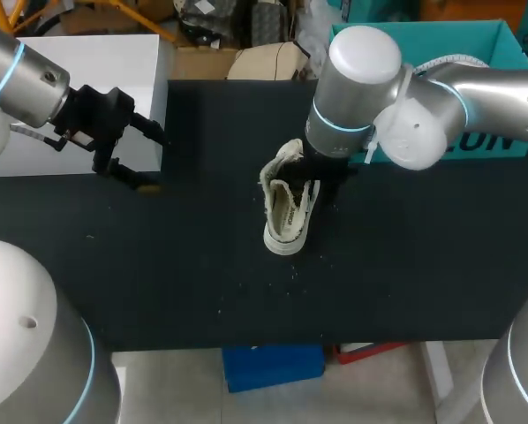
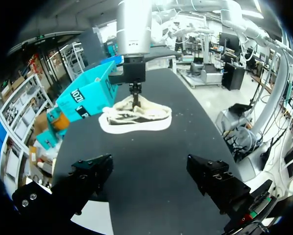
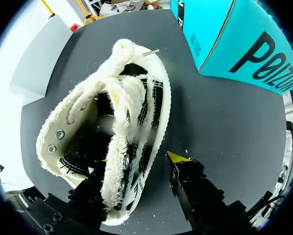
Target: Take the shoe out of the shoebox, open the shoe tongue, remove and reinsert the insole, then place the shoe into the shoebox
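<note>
A cream fleece shoe (image 1: 286,212) (image 2: 136,117) (image 3: 117,122) rests on the black table, outside the teal shoebox (image 1: 476,53) (image 2: 87,93) (image 3: 234,44) at the back right. My right gripper (image 1: 321,185) (image 2: 135,95) (image 3: 139,160) comes down onto it from above. One finger is hidden inside the shoe's opening. The other finger (image 3: 178,157) stands just outside the sole, with a narrow gap to it. The shoe's side wall and laces lie between them. My left gripper (image 1: 154,162) (image 2: 149,169) hangs wide open and empty over the table's left end, well away from the shoe.
A white box (image 1: 87,71) stands at the back left, close behind my left gripper. The black table (image 1: 202,283) stretches bare between the shoe and its front edge. Small pale crumbs lie scattered in front of the shoe.
</note>
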Tool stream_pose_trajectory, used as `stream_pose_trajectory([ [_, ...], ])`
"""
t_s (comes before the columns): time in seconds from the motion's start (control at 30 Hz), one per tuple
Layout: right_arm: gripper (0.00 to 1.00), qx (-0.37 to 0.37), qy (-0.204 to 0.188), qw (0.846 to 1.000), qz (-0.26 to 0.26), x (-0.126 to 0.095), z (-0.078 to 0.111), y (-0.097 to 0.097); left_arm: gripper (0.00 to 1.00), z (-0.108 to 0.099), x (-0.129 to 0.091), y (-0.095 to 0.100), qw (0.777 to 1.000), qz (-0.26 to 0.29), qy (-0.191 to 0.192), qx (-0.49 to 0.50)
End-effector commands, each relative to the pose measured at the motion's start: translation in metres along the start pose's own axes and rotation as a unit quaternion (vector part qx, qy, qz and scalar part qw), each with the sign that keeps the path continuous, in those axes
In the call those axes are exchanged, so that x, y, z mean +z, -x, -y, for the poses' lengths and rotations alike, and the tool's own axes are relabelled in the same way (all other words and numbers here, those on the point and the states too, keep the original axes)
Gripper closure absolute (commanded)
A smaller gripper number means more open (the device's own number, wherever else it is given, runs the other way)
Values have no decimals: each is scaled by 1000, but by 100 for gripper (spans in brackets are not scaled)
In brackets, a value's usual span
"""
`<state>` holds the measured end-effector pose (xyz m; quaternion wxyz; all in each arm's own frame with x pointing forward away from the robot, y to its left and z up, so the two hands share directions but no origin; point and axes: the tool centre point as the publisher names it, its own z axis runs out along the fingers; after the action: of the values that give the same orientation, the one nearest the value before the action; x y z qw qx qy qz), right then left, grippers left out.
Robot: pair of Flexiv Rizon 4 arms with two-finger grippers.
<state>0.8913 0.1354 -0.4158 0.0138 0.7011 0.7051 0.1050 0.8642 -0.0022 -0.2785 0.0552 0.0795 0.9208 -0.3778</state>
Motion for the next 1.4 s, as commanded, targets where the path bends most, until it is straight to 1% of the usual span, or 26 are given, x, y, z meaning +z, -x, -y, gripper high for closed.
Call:
stream_pose_trajectory([
  [0.03, 58, 0, -3, 1000, -5, 9, -1, 0, 0, 0, 1, -1, 1000, 2, 0, 1],
  [0.07, 64, 1, -4, 1000, -5, 9, -1, 1, 0, 0, 1, -1, 1000, 2, 0, 1],
  [0.1, 85, 1, -5, 1000, -5, 9, -1, 1, 0, 0, 1, -1, 1000, 2, 0, 1],
  [0.13, 100, 0, -7, 1000, -7, 8, -1, 2, 0, 0, 1, -1, 1000, 2, 0, 1],
  [0.2, 100, 0, -15, 1000, -12, 4, 0, 4, 0, 0, 1, -1, 1000, 2, 0, 1],
  [0.3, 100, -10, -44, 998, -45, -4, 4, 6, 0, 0, 1, -1, 1000, 2, 0, 1],
  [0.37, 100, -22, -59, 996, -57, -16, 8, 6, 0, 0, 1, -1, 1000, 2, 0, 1],
  [0.5, 100, -34, -68, 995, -72, -45, 13, 13, 0, 0, 1, -1, 1000, 2, 0, 1],
  [0.57, 100, -44, -65, 994, -79, -61, 13, 17, 0, 0, 1, -1, 1000, 2, 0, 1],
  [0.67, 100, -70, -53, 994, -70, -85, 9, 26, 0, 0, 1, -1, 1000, 2, 0, 1],
  [0.83, 100, -123, -23, 991, -42, -133, -2, 35, 0, 0, 1, -1, 1000, 2, 0, 1],
  [0.93, 100, -168, -9, 986, -8, -161, -9, 39, 0, 0, 1, -1, 1000, 2, 0, 1],
  [1.07, 100, -190, 13, 982, 6, -188, -16, 40, 0, 0, 1, -1, 1000, 2, 0, 1],
  [1.1, 100, -203, 17, 979, 11, -195, -18, 40, 0, 0, 1, -1, 1000, 2, 0, 1],
  [1.17, 100, -253, 19, 967, 21, -207, -22, 38, 0, 0, 1, -1, 1000, 2, 0, 1],
  [1.2, 100, -290, 15, 956, 34, -214, -24, 36, 0, 0, 1, -1, 1000, 2, 0, 1],
  [1.27, 100, -328, 14, 944, 43, -223, -27, 36, 0, 0, 1, -1, 1000, 2, 0, 1],
  [1.3, 100, -356, 10, 933, 52, -228, -28, 36, 0, 0, 1, -1, 1000, 2, 0, 1],
  [1.33, 100, -377, 6, 923, 71, -233, -29, 37, 0, 0, 1, -1, 1000, 2, 0, 1],
  [1.4, 100, -377, 6, 923, 71, -233, -29, 37, 0, 0, 1, -1, 1000, 2, 0, 1],
])
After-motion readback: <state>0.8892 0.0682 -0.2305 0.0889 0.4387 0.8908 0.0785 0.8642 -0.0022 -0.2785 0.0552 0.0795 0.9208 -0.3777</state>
